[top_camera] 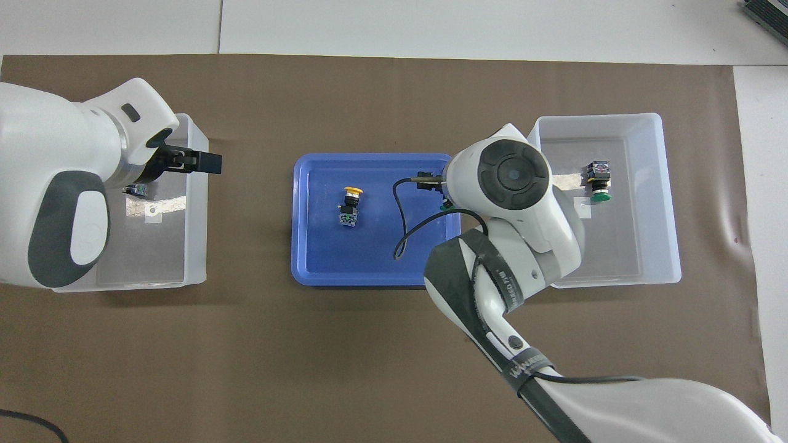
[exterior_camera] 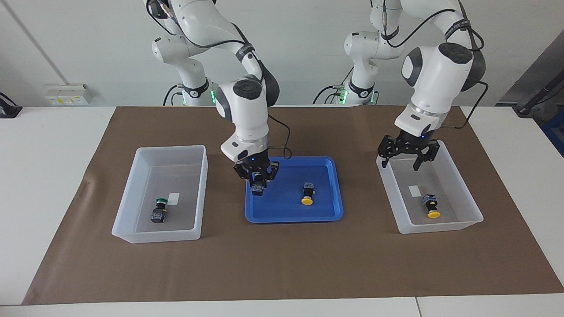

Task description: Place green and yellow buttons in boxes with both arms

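My right gripper (exterior_camera: 257,181) is shut on a green button (exterior_camera: 257,189), its black body hanging below the fingertips. It is held above the edge of the blue tray (exterior_camera: 326,213) at the right arm's end. In the overhead view only a sliver of the green cap (top_camera: 444,208) shows beside the wrist. A yellow button (exterior_camera: 307,195) lies in the tray. One box (exterior_camera: 132,193) holds a green button (exterior_camera: 159,209). The other box (exterior_camera: 462,193) holds a yellow button (exterior_camera: 432,207). My left gripper (exterior_camera: 399,166) hangs open over that box's tray-side rim, holding nothing.
A brown mat (exterior_camera: 282,264) covers the table under the tray and both boxes. The right arm's black cable (top_camera: 403,234) loops over the tray. The left arm's wrist (top_camera: 55,184) hides much of its box in the overhead view.
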Robot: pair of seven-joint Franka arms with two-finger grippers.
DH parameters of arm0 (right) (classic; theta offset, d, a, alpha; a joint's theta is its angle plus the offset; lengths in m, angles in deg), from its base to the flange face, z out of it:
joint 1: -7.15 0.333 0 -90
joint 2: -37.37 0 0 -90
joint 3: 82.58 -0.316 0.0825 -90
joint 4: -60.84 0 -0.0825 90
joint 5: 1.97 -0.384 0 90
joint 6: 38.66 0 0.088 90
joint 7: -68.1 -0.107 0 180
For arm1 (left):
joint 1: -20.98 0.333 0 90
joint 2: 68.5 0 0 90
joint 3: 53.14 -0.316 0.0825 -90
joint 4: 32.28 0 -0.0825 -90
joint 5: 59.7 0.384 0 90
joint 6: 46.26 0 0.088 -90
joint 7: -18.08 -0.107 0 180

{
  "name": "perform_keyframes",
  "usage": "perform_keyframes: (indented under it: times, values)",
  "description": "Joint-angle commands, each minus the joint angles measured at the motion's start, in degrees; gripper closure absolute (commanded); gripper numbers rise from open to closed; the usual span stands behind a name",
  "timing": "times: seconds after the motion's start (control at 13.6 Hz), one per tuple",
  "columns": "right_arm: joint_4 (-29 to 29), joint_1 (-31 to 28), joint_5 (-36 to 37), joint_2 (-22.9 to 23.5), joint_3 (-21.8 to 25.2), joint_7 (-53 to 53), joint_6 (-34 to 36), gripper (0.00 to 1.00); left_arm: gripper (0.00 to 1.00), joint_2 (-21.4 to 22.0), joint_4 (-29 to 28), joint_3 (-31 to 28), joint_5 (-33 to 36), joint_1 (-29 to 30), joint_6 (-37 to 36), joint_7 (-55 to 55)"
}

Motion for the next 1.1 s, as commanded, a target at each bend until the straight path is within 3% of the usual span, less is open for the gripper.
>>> perform_keyframes:
  times: [0.0,0.22,0.44,0.88,0.96,1.03]
  values:
    - [-1.3,-6.2,0.7,-3.4,-0.8,10.3,2.5,1.0,0.0,-1.6,-3.2,-0.7,-0.4,-5.0,6.5,4.1]
    - [-2.9,-12.9,0.6,-3.6,-0.9,22.4,2.5,1.0,0.0,-1.3,-7.8,-0.7,-0.4,-9.6,11.9,6.4]
    - [-9.2,-17.5,-0.7,-5.3,-0.9,29.2,0.1,1.0,0.0,-2.1,-11.0,-0.7,-0.4,-14.1,18.1,11.9]
    - [-20.9,-21.0,-3.4,-6.2,-0.9,33.7,-11.1,0.99,0.0,-13.3,-10.4,-0.9,-0.4,-18.8,28.0,15.6]
    - [-21.3,-21.2,-3.4,-6.0,-0.9,34.5,-11.8,0.87,0.0,-14.3,-10.4,-0.9,-0.3,-18.9,28.7,15.6]
    - [-21.3,-21.2,-3.4,-5.9,-0.9,34.6,-11.9,0.53,0.0,-15.4,-10.3,-0.9,-0.3,-18.9,29.5,15.7]
